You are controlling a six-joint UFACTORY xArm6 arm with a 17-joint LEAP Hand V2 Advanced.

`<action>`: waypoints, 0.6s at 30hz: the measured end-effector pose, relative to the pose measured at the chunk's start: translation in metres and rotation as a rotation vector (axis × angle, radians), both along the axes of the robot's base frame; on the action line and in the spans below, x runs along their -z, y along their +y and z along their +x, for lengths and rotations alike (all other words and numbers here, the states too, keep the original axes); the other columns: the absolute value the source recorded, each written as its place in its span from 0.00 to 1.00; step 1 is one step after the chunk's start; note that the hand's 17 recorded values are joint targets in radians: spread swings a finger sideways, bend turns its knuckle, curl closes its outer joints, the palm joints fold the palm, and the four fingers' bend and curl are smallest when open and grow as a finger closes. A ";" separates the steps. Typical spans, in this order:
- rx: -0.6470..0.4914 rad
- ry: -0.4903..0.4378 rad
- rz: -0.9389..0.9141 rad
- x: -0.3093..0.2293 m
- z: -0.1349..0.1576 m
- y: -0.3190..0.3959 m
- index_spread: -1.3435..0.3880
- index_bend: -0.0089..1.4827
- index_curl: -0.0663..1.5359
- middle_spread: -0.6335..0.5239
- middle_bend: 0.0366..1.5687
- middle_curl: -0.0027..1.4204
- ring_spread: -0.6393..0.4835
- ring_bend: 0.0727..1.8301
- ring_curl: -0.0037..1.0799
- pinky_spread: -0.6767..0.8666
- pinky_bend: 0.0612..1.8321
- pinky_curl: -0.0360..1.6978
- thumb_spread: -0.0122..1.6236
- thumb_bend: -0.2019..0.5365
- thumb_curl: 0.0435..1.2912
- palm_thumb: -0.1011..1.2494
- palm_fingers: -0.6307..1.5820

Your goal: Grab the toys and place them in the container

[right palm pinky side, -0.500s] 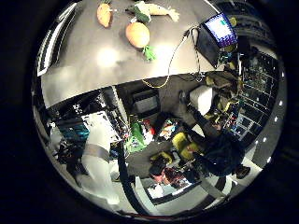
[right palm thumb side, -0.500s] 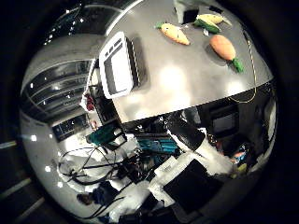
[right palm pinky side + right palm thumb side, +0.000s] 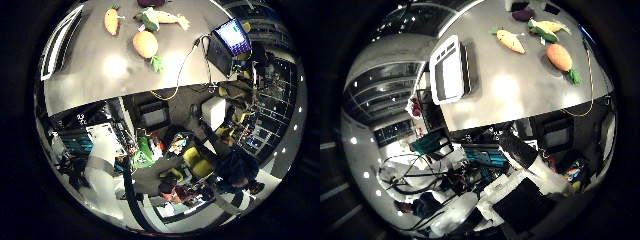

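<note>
I am looking down from well above the grey table (image 3: 520, 95), and the palm cameras are taking in the whole tabletop along with a lot of cluttered room beyond its edge. The toys are sitting in a loose cluster toward one end of the table: a plump orange plush carrot with a green leafy top (image 3: 560, 57), a slimmer orange-and-yellow plush carrot (image 3: 511, 41) lying near it, a pale yellow plush corn cob with green husk leaves (image 3: 547, 27) between and just beyond them, and a dark purple plush toy (image 3: 522, 14) at the far edge — I cannot make out what that one is. The white rectangular container with a raised rim (image 3: 449, 70) is lying flat on the table, well apart from the toys, nearer the opposite end. Nothing is showing inside it. A laptop with a lit blue screen (image 3: 232, 36) is standing on the corner of the table, near the plump carrot. No part of the hand is appearing in either view, so I cannot tell whether it is open or closed.
</note>
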State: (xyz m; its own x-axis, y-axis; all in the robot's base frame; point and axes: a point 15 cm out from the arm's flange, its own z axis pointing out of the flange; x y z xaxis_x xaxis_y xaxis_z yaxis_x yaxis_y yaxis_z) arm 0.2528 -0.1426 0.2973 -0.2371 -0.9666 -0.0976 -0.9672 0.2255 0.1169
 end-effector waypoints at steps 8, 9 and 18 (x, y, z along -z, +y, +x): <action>0.001 -0.029 -0.019 -0.004 0.022 -0.013 0.58 0.11 0.22 0.63 0.11 0.23 0.75 0.10 0.21 0.71 0.16 0.21 0.69 0.25 0.20 0.60 0.33; 0.001 -0.027 -0.019 -0.003 0.026 -0.016 0.58 0.11 0.22 0.62 0.11 0.23 0.75 0.10 0.22 0.71 0.16 0.21 0.69 0.25 0.20 0.60 0.33; 0.040 -0.034 -0.041 0.016 0.070 -0.065 0.59 0.11 0.22 0.62 0.10 0.23 0.75 0.09 0.22 0.71 0.16 0.21 0.69 0.24 0.21 0.59 0.33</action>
State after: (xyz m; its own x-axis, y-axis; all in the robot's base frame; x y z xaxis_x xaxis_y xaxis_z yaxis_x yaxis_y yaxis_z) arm 0.3226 -0.2076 0.2811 -0.2730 -0.9597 -0.0671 -0.9605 0.2680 0.0744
